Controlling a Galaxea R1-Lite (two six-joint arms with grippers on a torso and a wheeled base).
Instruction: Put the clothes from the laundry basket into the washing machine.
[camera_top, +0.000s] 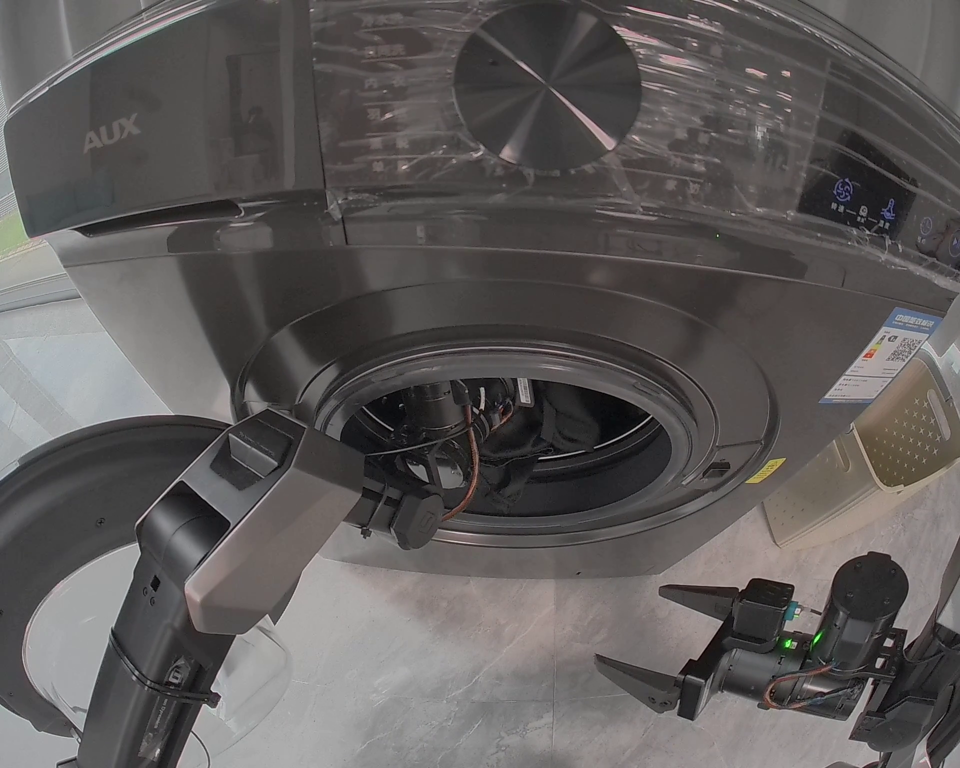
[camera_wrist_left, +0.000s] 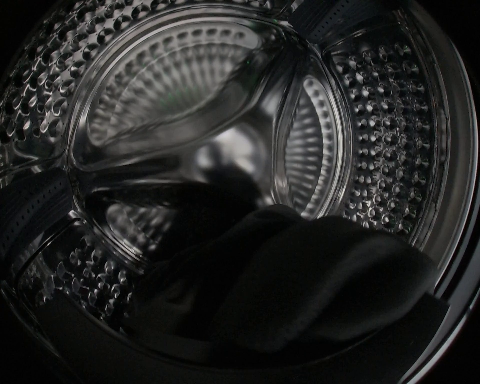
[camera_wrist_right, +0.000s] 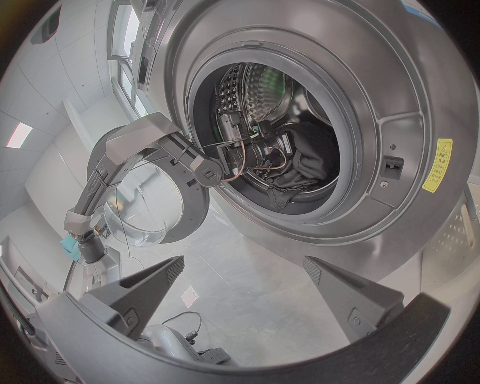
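- While the round door (camera_top: 60, 560) hangs open at left, the washing machine (camera_top: 560, 290) opening is occupied by the left arm (camera_top: 260, 520); a laundry basket (camera_top: 900, 440) stands right of the machine.
- Dark clothes (camera_wrist_left: 300, 280) lie low in the drum (camera_wrist_left: 390, 125), just beside the left gripper (camera_wrist_right: 292, 152) (whether it grips cannot be told).
- Outside, the right gripper (camera_top: 630, 625) hovers spread wide and empty, on the near side, well apart from the clothes.

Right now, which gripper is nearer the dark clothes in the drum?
Left. The left gripper is inside the drum, beside the dark clothes; the right gripper hangs open outside, low over the floor before the washing machine.
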